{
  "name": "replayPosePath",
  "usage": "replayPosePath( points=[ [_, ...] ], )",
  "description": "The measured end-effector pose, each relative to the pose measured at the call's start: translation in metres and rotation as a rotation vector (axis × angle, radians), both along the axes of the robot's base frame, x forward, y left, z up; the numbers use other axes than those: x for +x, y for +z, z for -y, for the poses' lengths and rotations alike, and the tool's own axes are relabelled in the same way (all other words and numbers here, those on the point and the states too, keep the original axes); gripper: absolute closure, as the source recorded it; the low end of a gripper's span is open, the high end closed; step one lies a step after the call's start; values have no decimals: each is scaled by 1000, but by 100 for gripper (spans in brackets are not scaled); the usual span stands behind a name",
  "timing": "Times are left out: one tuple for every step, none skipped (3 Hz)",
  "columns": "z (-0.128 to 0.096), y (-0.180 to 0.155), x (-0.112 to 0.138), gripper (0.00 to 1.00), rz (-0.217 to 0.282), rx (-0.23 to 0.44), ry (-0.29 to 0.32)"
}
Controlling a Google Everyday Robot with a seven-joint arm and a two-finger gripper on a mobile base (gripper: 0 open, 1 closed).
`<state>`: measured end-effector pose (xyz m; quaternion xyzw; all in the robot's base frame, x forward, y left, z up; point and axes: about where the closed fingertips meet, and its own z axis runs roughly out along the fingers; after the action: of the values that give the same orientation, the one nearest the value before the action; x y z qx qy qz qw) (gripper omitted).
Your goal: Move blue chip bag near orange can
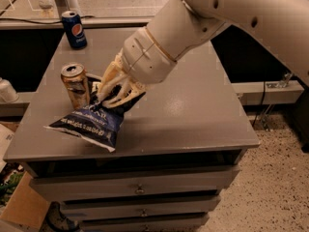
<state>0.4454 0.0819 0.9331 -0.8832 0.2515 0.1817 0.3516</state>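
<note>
The blue chip bag (89, 123) is dark navy with white lettering and lies tilted near the front left of the grey table (193, 110). My gripper (115, 92) is shut on the bag's upper right end. The orange can (76, 84) stands upright just left of the gripper, next to the bag's upper edge. The bag's lower right corner reaches close to the table's front edge.
A blue Pepsi can (74, 29) stands at the table's far left corner. Drawers (140, 190) sit under the tabletop. A cardboard box (21, 204) is on the floor at lower left. A ledge (263, 91) runs behind the table on the right.
</note>
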Motion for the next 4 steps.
replayPosePath(
  points=[
    [-7,-9,19,100,19,5,-3],
    [-15,-15,33,100,23,22,-9],
    [-24,-18,39,84,1,40,-23],
    [-27,-17,40,60,-6,47,-29]
  ],
)
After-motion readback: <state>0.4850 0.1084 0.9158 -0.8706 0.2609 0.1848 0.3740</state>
